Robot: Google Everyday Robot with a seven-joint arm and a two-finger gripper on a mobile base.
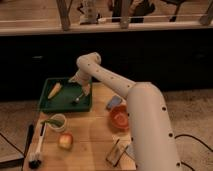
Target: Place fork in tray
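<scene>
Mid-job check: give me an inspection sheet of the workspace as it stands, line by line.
Surface: wooden table, crowded.
Job's things: fork lies inside the green tray, beside a yellow corn-like piece.
Clutter: orange bowl, apple, white cup holding a green-handled utensil, brush, blue item, packet at the front edge.
Grippers: gripper over the tray, just above the fork; contact cannot be told.
Cables: dark cable on the floor, right.
Surroundings: dark cabinet front behind the table.

Warm, dim light with a dark backdrop; the pincer (85,90) hangs over the tray (62,104).
</scene>
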